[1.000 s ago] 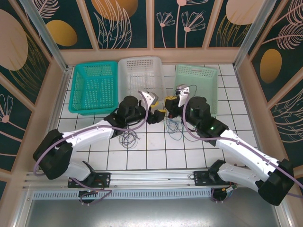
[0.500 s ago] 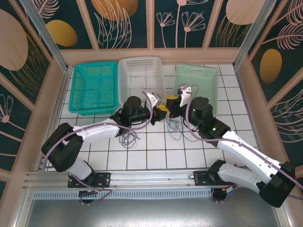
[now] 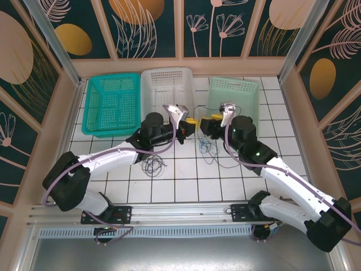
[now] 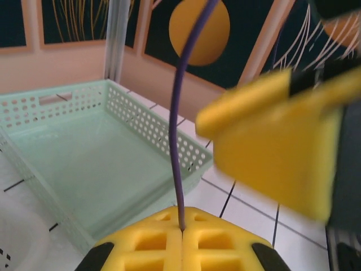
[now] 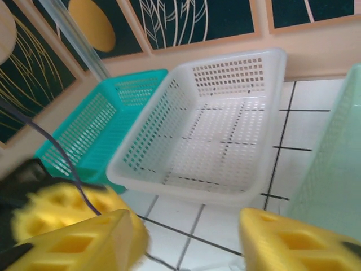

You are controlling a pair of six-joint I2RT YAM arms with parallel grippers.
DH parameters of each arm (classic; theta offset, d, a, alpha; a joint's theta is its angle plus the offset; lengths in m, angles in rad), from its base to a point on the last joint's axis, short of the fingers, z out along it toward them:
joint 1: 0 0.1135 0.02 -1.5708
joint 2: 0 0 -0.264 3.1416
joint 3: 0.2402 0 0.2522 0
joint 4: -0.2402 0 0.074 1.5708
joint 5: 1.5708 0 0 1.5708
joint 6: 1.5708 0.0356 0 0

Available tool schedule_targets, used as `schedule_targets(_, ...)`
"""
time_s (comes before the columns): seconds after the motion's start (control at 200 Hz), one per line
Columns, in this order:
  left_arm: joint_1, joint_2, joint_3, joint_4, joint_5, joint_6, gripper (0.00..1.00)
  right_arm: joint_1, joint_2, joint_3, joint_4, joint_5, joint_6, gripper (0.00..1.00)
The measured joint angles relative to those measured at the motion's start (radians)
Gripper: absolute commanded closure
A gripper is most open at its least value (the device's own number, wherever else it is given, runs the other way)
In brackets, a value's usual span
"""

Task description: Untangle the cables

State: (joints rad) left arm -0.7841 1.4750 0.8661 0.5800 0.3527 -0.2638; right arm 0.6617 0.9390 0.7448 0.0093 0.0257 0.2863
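Left gripper (image 4: 181, 230): I see its yellow pads (image 4: 152, 243) pressed together, pinching one thin blue-violet cable (image 4: 176, 141) that rises straight up from them.
Right gripper (image 5: 189, 243): jaws parted, nothing between them.
Other cables (image 3: 152, 165): loose dark loops on the white tiles (image 3: 186, 180) near both arms, in front of the white basket (image 3: 169, 90) and the pale green basket (image 3: 234, 96).
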Motion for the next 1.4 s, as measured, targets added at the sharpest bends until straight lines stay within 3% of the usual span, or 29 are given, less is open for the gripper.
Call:
schedule_targets(0.385,0.001,-0.024,0.072,-0.02,0.001,-0.11,1.0,0.002,-0.116,-0.201,-0.011,-0.001,-0.055,0.31)
schedule_targets(0.786,0.001,-0.024,0.073,-0.023,0.059,-0.195,1.0,0.055,-0.045,-0.254,0.182,-0.021,-0.098,0.23)
schedule_targets(1.401,0.001,-0.035,0.145,-0.04,0.091,-0.235,1.0,0.055,0.068,-0.262,0.316,-0.026,-0.106,0.22)
